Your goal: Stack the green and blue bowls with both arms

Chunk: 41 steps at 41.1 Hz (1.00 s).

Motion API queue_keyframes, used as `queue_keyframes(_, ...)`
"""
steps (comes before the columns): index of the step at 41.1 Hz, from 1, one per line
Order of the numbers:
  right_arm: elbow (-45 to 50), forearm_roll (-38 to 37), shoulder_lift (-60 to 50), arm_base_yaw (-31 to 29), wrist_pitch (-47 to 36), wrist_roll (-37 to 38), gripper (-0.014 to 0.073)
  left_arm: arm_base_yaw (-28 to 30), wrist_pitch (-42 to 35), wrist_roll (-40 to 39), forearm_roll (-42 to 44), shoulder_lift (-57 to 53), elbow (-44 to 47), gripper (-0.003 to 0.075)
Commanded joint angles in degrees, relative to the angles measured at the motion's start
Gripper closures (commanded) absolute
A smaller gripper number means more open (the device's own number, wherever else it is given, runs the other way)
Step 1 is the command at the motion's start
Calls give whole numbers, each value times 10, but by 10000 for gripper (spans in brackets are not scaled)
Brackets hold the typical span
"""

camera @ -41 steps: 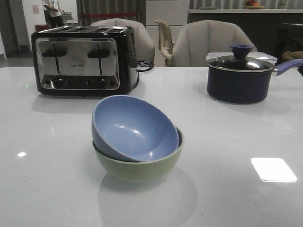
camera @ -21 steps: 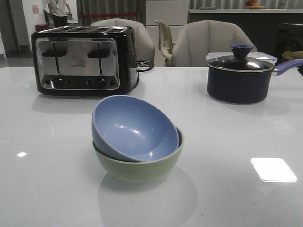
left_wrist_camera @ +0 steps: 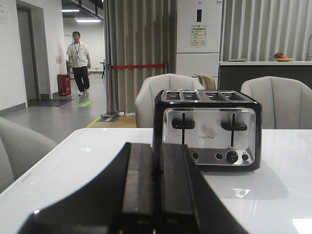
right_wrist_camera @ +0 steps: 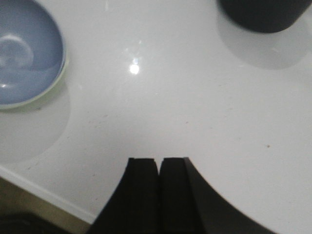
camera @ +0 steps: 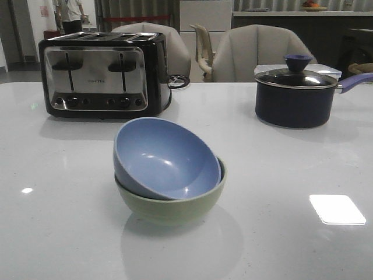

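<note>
well, the blue bowl (camera: 167, 157) already sits inside the green bowl (camera: 172, 201), near the middle of the white table (camera: 58, 233). the blue one is not flat. it leans, with its open side tipped toward the camera and its far edge up high, so the stack looks a bit crooked. behind the bowls, on the left, stands a black and silver toaster (camera: 102, 74), and on the right is a dark pot with a lid (camera: 297, 93). both are well apart from the bowls. no arm shows in the front view. the left gripper (left_wrist_camera: 156, 187) has its two fingers pressed together with nothing between them, and it points at the toaster, away from the bowls. the right gripper (right_wrist_camera: 158, 185) is also pressed together and holds nothing. it hangs over the bare table near the front edge, with the blue bowl (right_wrist_camera: 24, 51) off to one side and the pot (right_wrist_camera: 265, 12) farther off. the stacking looks done, i think. to end it well, the arms should stay clear of the bowls and move slow, because one bump could slide the leaning blue bowl out. if a fix is wanted, a soft push down on the high edge should seat it flat.
</note>
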Motion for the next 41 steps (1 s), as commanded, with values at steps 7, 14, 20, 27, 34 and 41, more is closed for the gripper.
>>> queue_keyframes(7,74,-14,-166,-117,-104,-1,559,0,-51,1,-1,-13,12,620)
queue_keyframes(14,160,-7,-285,-173,-167,-1,559,0,-51,1,-1,-13,12,620)
queue_keyframes(20,243,18,-374,-200,-222,-1,559,0,-51,1,-1,-13,12,620)
queue_keyframes(27,328,33,-439,-221,-292,-1,559,0,-51,1,-1,-13,12,620)
queue_keyframes(34,399,36,-457,-227,-375,-1,559,0,-51,1,-1,-13,12,619)
queue_keyframes(41,397,37,-457,-227,-369,-1,559,0,-51,1,-1,-12,12,620)
